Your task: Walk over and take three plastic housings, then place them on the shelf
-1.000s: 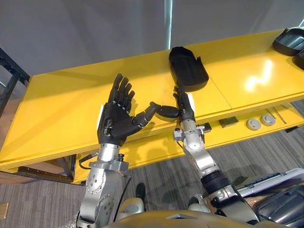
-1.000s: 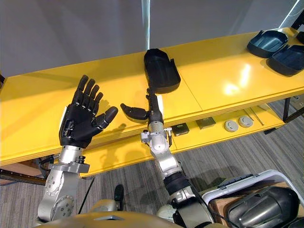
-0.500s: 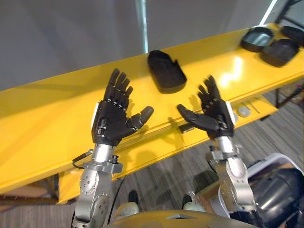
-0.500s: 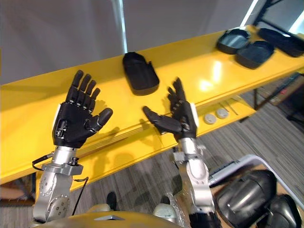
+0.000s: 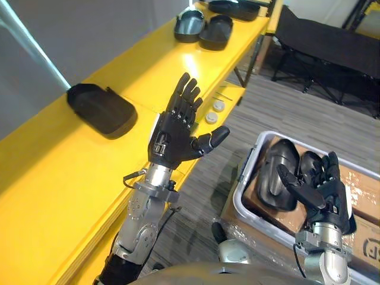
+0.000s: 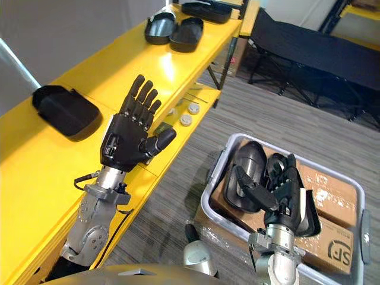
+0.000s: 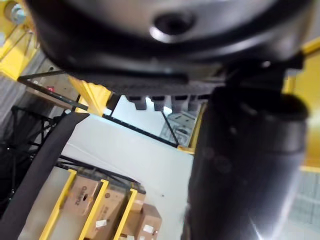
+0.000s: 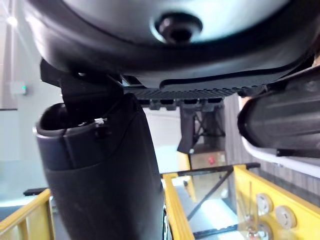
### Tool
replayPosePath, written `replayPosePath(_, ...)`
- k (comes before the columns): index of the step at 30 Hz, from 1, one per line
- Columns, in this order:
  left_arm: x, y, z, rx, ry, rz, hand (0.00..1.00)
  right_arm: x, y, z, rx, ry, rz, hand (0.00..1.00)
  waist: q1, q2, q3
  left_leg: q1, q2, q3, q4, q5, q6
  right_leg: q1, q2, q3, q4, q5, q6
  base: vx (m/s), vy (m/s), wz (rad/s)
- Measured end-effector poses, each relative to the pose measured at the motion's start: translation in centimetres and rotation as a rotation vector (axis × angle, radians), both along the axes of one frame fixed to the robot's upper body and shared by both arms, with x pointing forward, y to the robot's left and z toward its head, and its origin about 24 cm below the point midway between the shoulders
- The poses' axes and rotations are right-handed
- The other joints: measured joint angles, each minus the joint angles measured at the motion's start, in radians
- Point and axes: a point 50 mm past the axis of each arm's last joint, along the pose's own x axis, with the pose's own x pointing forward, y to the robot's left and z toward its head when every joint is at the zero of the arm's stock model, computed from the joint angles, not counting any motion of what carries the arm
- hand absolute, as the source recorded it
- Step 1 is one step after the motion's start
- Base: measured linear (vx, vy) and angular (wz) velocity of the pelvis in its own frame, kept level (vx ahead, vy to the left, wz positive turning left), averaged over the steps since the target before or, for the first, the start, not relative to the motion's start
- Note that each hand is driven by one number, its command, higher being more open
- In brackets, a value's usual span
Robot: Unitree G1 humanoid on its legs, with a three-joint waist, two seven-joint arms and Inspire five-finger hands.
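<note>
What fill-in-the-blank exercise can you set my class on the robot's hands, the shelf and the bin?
The shelf is painted ____ all over.
Both the left hand and the right hand are ____, holding nothing.
The right hand hangs over a grey bin that stands on the ____ beside the shelf.
Missing words: yellow; open; box.

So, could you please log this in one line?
left robot hand: open | right robot hand: open, near housings in bin | shelf: holds black housing
</note>
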Motion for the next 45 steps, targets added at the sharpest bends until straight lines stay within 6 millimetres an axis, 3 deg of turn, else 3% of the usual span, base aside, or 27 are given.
replayPosePath(2,0.0,0.5,-0.2,-0.007,0.024,0.043,1.0,1.2,0.1,0.8,-0.029,-0.045,0.063,1.0,0.042,0.026,0.02,-0.052,0.001,-0.199,0.143,-0.094,0.055,-0.003,0.026,0.06,0.001,0.012,-0.018,0.0,-0.001,-0.74)
replayPosePath(5,-1.0,2.5,-1.3,0.004,0.084,0.161,1.0,3.9,1.4,2.5,-0.088,-0.121,0.238,1.0,0.099,0.08,0.041,-0.067,-0.014,-0.423,0.274,-0.215,0.07,0.0,0.062,0.165,0.009,0.008,-0.023,-0.02,0.14,-1.15)
replayPosePath(6,-1.3,2.8,-1.6,0.012,0.095,0.177,1.0,4.3,1.6,2.6,-0.094,-0.129,0.259,1.0,0.105,0.092,0.038,-0.066,-0.019,-0.447,0.283,-0.229,0.067,-0.004,0.067,0.174,0.012,0.01,-0.021,-0.04,0.218,-0.65)
replayPosePath(8,-1.6,3.6,-1.8,0.022,0.103,0.209,1.0,5.2,2.3,1.8,-0.07,-0.109,0.293,1.0,0.125,0.102,0.031,-0.073,-0.041,-0.465,0.28,-0.259,0.051,-0.022,0.054,0.18,0.028,0.016,-0.009,-0.05,0.207,-0.16)
replayPosePath(12,-1.7,3.8,-1.6,0.012,0.083,0.212,1.0,4.6,3.8,-1.5,0.089,-0.006,0.271,1.0,0.161,0.054,0.059,-0.094,-0.075,-0.481,0.335,-0.268,0.055,-0.05,0.033,0.152,0.093,0.019,-0.004,-0.1,0.136,0.06)
replayPosePath(15,-1.7,3.5,-1.6,0.009,0.084,0.2,1.0,3.2,4.3,-2.7,0.213,0.009,0.223,1.0,0.158,0.047,0.069,-0.085,-0.081,-0.466,0.372,-0.287,0.065,-0.054,0.037,0.156,0.136,0.02,-0.002,-0.09,0.073,-0.25)
replayPosePath(18,-2.1,3.3,-1.5,0.004,0.081,0.191,1.0,2.5,5.2,-3.0,0.332,-0.032,0.248,1.0,0.165,0.003,0.102,-0.052,-0.092,-0.392,0.425,-0.311,0.09,-0.054,0.026,0.054,0.164,0.061,0.022,-0.19,0.046,-0.78)
replayPosePath(19,-2.1,3.3,-1.6,0.001,0.088,0.196,1.0,3.0,5.8,-2.8,0.385,-0.066,0.294,1.0,0.168,0.008,0.109,-0.059,-0.074,-0.343,0.422,-0.299,0.106,-0.064,0.008,0.002,0.157,0.081,0.009,-0.39,-0.007,-0.95)
replayPosePath(20,-2.0,3.4,-1.8,0.003,0.099,0.208,1.0,4.2,6.7,-2.5,0.406,-0.09,0.354,1.0,0.175,0.008,0.109,-0.069,-0.066,-0.3,0.411,-0.275,0.114,-0.113,-0.011,-0.09,0.313,-0.022,-0.052,-0.4,-0.009,-0.9)
replayPosePath(21,-2.0,3.6,-1.8,0.0,0.106,0.208,1.0,5.0,7.3,-2.5,0.412,-0.098,0.385,1.0,0.182,0.011,0.108,-0.075,-0.06,-0.283,0.4,-0.259,0.113,-0.13,-0.027,-0.129,0.384,-0.066,-0.071,-0.31,-0.012,-0.8)
replayPosePath(23,-1.7,3.9,-2.6,-0.032,0.142,0.207,1.0,8.2,10.3,-2.9,0.414,-0.082,0.505,1.0,0.221,0.046,0.11,-0.08,0.007,-0.246,0.34,-0.185,0.093,-0.122,-0.12,-0.288,0.583,-0.165,-0.144,-0.18,-0.089,-0.66)
replayPosePath(24,-1.7,3.9,-2.7,-0.036,0.149,0.207,1.0,8.6,11.1,-3.0,0.41,-0.072,0.528,1.0,0.233,0.056,0.112,-0.083,0.029,-0.243,0.325,-0.168,0.082,-0.107,-0.149,-0.312,0.617,-0.172,-0.154,-0.16,-0.201,-0.49)
replayPosePath(26,-1.8,4.7,-3.4,-0.065,0.177,0.21,1.0,9.0,14.0,-3.0,0.4,-0.047,0.613,1.0,0.277,0.063,0.108,-0.098,0.091,-0.235,0.276,-0.105,0.029,-0.043,-0.28,-0.335,0.682,-0.171,-0.156,-0.13,-0.317,-0.42)
replayPosePath(29,-1.9,5.4,-3.6,-0.137,0.184,0.181,1.0,8.8,15.0,-2.9,0.342,-0.038,0.632,1.0,0.273,0.043,0.097,-0.135,0.168,-0.234,0.29,-0.06,-0.047,0.019,-0.336,-0.284,0.599,-0.154,-0.136,-0.09,-0.486,-0.45)
replayPosePath(30,-1.9,5.4,-3.5,-0.137,0.171,0.165,1.0,8.8,14.8,-3.0,0.31,-0.028,0.614,1.0,0.268,0.023,0.086,-0.149,0.188,-0.232,0.294,-0.044,-0.078,0.036,-0.334,-0.279,0.526,-0.129,-0.1,-0.12,-0.621,-0.44)
replayPosePath(31,-1.8,5.4,-3.4,-0.125,0.158,0.147,1.0,8.6,14.5,-3.2,0.284,-0.012,0.592,1.0,0.263,-0.005,0.072,-0.159,0.199,-0.235,0.294,-0.027,-0.106,0.052,-0.331,-0.284,0.465,-0.148,-0.001,-0.13,-0.689,-0.52)
replayPosePath(32,-1.8,5.0,-3.5,-0.133,0.167,0.132,1.0,8.6,13.1,-3.6,0.235,0.022,0.559,1.0,0.246,-0.009,0.063,-0.159,0.226,-0.25,0.273,-0.001,-0.115,0.065,-0.311,-0.305,0.456,-0.27,0.13,-0.15,-0.859,-0.49)
replayPosePath(33,-1.8,4.1,-3.7,-0.162,0.192,0.105,1.0,8.3,11.1,-4.3,0.192,0.069,0.514,1.0,0.214,0.022,0.056,-0.158,0.26,-0.278,0.229,0.055,-0.108,0.052,-0.271,-0.324,0.465,-0.349,0.128,-0.11,-0.707,-0.32)
replayPosePath(34,-1.8,3.4,-3.8,-0.183,0.21,0.078,1.0,8.1,9.5,-4.6,0.163,0.091,0.475,1.0,0.195,0.046,0.056,-0.158,0.279,-0.29,0.204,0.098,-0.095,0.047,-0.245,-0.331,0.478,-0.358,0.125,-0.08,-0.606,-0.05)
replayPosePath(35,-1.8,2.2,-3.9,-0.212,0.24,0.026,1.0,7.4,6.5,-5.2,0.105,0.14,0.381,1.0,0.161,0.057,0.057,-0.158,0.288,-0.296,0.176,0.201,-0.019,0.042,-0.223,-0.337,0.498,-0.368,0.104,-0.04,-0.4,0.07)
replayPosePath(36,-1.9,1.9,-3.9,-0.219,0.247,0.009,1.0,6.7,5.1,-5.5,0.081,0.163,0.336,1.0,0.152,0.056,0.057,-0.16,0.287,-0.294,0.177,0.247,0.031,0.046,-0.22,-0.339,0.498,-0.373,0.095,-0.06,-0.449,-0.14)
replayPosePath(37,-2.0,1.6,-4.0,-0.249,0.253,-0.018,1.0,5.4,2.7,-5.7,0.052,0.19,0.257,1.0,0.147,0.04,0.065,-0.16,0.257,-0.309,0.187,0.224,0.017,0.051,-0.222,-0.334,0.478,-0.379,0.076,-0.08,-0.328,-0.51)
replayPosePath(38,-2.2,1.6,-3.8,-0.253,0.241,-0.031,1.0,4.6,0.8,-5.4,0.026,0.196,0.197,1.0,0.148,0.049,0.059,-0.163,0.198,-0.334,0.2,0.164,-0.022,0.039,-0.22,-0.33,0.447,-0.369,0.054,-0.07,-0.239,-0.65)
replayPosePath(39,-2.3,1.6,-3.7,-0.253,0.233,-0.034,1.0,4.3,0.3,-5.3,0.016,0.197,0.181,1.0,0.147,0.054,0.057,-0.167,0.173,-0.33,0.207,0.129,-0.019,0.029,-0.209,-0.32,0.436,-0.358,0.044,-0.08,-0.135,-0.62)
replayPosePath(41,-2.3,1.6,-3.5,-0.245,0.217,-0.046,1.0,3.9,0.0,-4.9,-0.014,0.2,0.157,1.0,0.148,0.054,0.055,-0.183,0.118,-0.344,0.208,0.036,0.004,-0.003,-0.18,-0.298,0.41,-0.331,0.03,-0.07,-0.087,-0.38)
replayPosePath(43,-2.3,1.6,-4.0,-0.241,0.239,-0.039,1.0,4.3,0.6,-4.4,-0.068,0.196,0.173,1.0,0.153,0.056,0.053,-0.183,0.095,-0.349,0.185,-0.01,0.01,-0.031,-0.17,-0.284,0.407,-0.313,0.037,-0.07,0.002,-0.18)
replayPosePath(45,-2.5,1.8,-4.7,-0.234,0.268,-0.033,1.0,5.1,1.1,-4.1,-0.055,0.186,0.137,1.0,0.167,0.057,0.052,-0.184,0.063,-0.361,0.165,-0.015,-0.019,-0.038,-0.19,-0.277,0.387,-0.27,0.055,-0.06,0.086,-0.07)
